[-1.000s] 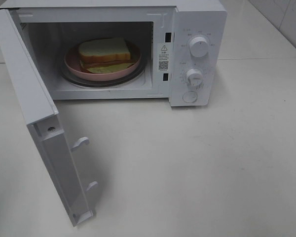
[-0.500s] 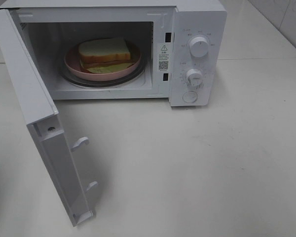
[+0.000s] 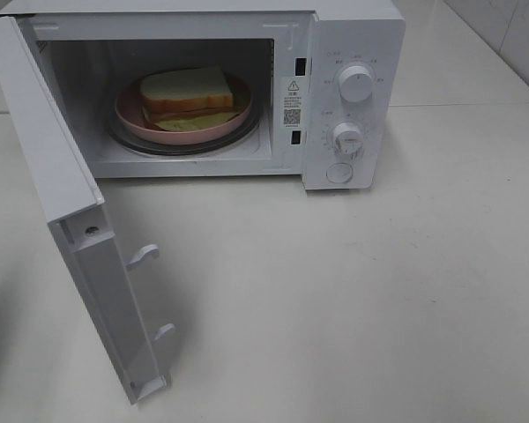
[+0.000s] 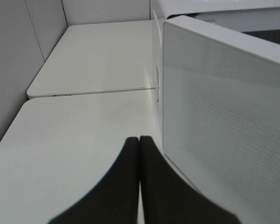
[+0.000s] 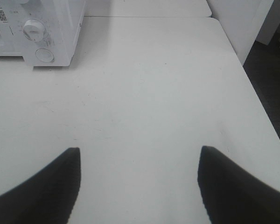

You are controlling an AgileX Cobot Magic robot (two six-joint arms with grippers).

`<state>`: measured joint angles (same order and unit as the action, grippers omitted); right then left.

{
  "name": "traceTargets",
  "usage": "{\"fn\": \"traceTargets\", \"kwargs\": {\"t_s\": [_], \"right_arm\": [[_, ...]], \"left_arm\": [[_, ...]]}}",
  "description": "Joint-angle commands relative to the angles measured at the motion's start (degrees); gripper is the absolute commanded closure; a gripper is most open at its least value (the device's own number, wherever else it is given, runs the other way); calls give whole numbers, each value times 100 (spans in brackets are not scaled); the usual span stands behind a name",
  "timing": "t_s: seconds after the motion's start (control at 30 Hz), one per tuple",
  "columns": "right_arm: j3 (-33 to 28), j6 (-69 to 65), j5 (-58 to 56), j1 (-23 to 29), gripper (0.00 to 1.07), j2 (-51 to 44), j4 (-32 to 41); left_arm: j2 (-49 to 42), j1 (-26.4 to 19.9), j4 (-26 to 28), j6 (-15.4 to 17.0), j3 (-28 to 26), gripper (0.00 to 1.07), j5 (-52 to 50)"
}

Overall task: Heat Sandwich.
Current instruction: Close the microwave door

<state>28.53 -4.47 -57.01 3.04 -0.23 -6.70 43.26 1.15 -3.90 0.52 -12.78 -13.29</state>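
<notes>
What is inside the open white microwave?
A white-bread sandwich with brown and green filling on a round pink plate, over a glass turntable that the plate mostly hides.

The microwave (image 3: pixel 353 35) has a smooth white shell with a soft sheen, and its top knob (image 3: pixel 356 84) looks like white plastic. The door (image 4: pixel 224 121) of the microwave is glossy outside, with a fine dotted mesh under the surface. Inside the microwave the pink plate (image 3: pixel 128 113) is smooth and faintly shiny, and the sandwich (image 3: pixel 187 88) has matt, spongy bread. The table (image 3: pixel 379 308) under the microwave is matt off-white, smooth and lightly scuffed. The left gripper (image 4: pixel 139 139) and right gripper (image 5: pixel 140 149) are matt black.
</notes>
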Motion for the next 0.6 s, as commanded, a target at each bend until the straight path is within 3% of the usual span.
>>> {"fn": "traceTargets", "kwargs": {"t_s": [0.03,0.2,0.37,0.6], "right_arm": [[0,-11,0,-40,39,-155,-17],[0,-11,0,-40,39,-155,-17],[0,-11,0,-40,39,-155,-17],[0,-11,0,-40,39,-155,-17]], "left_arm": [[682,-29,-321,69,0,107,-957],[1421,-29,-378,80,0,107,-1707],[2143,-23,-498,384,0,107,-2481],[3002,-23,-1765,825,0,107,-3799]]}}
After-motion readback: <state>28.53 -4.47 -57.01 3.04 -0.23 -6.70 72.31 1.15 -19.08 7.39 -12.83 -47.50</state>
